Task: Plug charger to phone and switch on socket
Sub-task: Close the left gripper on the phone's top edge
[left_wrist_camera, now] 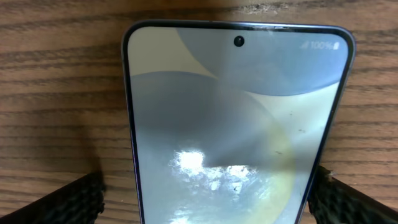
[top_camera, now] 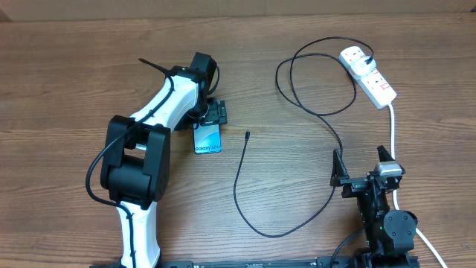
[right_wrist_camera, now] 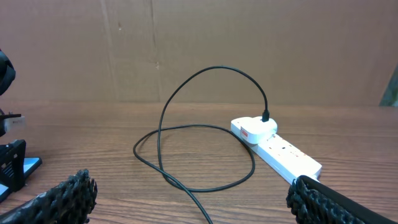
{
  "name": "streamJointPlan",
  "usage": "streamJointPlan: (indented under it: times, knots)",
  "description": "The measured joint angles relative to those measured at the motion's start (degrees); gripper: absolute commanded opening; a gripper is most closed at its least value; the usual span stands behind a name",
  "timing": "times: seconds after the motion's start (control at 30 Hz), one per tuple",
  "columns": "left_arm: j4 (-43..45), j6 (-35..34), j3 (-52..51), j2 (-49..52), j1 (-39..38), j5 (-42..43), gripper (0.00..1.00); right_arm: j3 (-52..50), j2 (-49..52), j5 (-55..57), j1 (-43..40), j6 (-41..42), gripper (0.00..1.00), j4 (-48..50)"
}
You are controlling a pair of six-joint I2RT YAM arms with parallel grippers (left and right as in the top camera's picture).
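The phone (top_camera: 208, 139) lies flat on the wooden table with its blue-teal screen up. My left gripper (top_camera: 214, 115) is open over its far end. In the left wrist view the phone (left_wrist_camera: 236, 112) lies between the two fingers of my left gripper (left_wrist_camera: 205, 199), with a gap at the left finger. The black charger cable (top_camera: 238, 179) loops across the table; its free tip (top_camera: 246, 135) lies just right of the phone, and its plug sits in the white socket strip (top_camera: 370, 74). My right gripper (top_camera: 362, 167) is open and empty, facing the socket (right_wrist_camera: 280, 152) and the cable (right_wrist_camera: 186, 130).
The socket's white cord (top_camera: 392, 130) runs down the right side past my right arm to the table's front edge. A brown cardboard wall (right_wrist_camera: 199, 50) stands behind the table. The left arm (top_camera: 137, 164) lies over the left half of the table.
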Motion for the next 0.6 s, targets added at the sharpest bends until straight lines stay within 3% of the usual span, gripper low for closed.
streamJointPlan:
  times: [0.27,0.6]
  knots:
    - [0.09,0.02,-0.02,0.0,-0.74,-0.04,0.94,0.0,0.0,-0.02,0.0,0.0,1.0,0.0]
    - [0.22,0.0,0.0,0.02,-0.85,-0.02,0.8,0.0,0.0,-0.02,0.0,0.02,1.0,-0.04]
